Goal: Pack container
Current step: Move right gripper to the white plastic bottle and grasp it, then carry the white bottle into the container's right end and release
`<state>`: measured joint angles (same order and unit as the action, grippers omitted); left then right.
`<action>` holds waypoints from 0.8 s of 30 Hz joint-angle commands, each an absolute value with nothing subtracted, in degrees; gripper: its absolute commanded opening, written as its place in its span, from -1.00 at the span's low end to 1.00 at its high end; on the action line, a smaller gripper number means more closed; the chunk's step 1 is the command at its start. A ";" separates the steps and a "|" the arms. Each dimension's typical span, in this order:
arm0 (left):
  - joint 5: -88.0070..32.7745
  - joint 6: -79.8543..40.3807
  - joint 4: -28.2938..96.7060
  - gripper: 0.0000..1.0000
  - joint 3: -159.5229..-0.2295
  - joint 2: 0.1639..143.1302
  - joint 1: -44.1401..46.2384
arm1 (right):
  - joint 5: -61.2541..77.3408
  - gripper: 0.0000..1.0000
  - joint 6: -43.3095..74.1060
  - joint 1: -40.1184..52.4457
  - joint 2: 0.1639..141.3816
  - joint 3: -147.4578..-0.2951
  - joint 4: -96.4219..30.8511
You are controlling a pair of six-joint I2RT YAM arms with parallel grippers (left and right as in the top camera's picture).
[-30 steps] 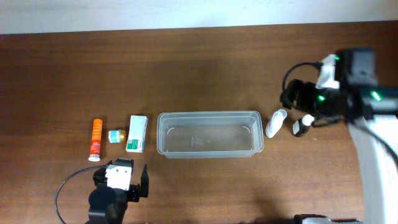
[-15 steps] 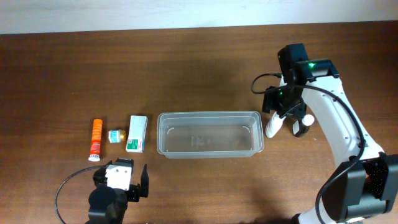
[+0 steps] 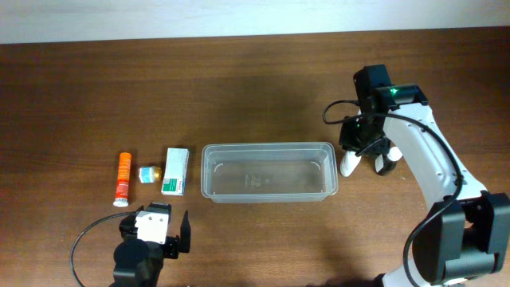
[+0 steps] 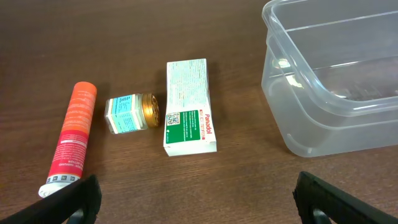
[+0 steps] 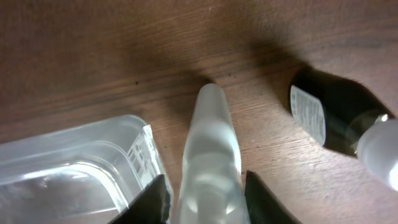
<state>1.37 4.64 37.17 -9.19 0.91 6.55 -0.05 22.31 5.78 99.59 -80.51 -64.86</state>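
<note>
Straddling the white bottle (image 5: 210, 137), my right gripper (image 5: 208, 194) was closing, holding nothing. I judged a square, gentle squeeze best, keeping clear of the container (image 5: 81, 146) beside it.

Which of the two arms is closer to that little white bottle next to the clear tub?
Right. The right gripper has its fingers on either side of the white bottle, beside the container. The left gripper sits far off, beyond the container's opposite end.
</note>
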 commanded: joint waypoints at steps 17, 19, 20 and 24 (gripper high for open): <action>0.80 4.12 37.08 0.99 -8.95 0.58 6.22 | -6.00 -0.92 22.79 11.97 81.17 -96.07 -82.37; 0.80 4.12 37.08 0.99 -8.95 0.56 6.22 | -3.92 -0.92 22.81 16.82 79.72 -96.07 -82.98; 0.80 4.12 37.10 0.99 -8.95 0.58 6.22 | -3.57 -0.92 22.81 18.72 79.75 -96.07 -82.91; 0.80 4.12 37.10 0.99 -8.95 0.58 6.22 | -3.51 -0.92 22.83 25.12 81.45 -95.15 -80.25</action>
<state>1.37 4.64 37.15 -9.19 0.91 6.55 -3.97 22.52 22.52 80.40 -95.35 -81.54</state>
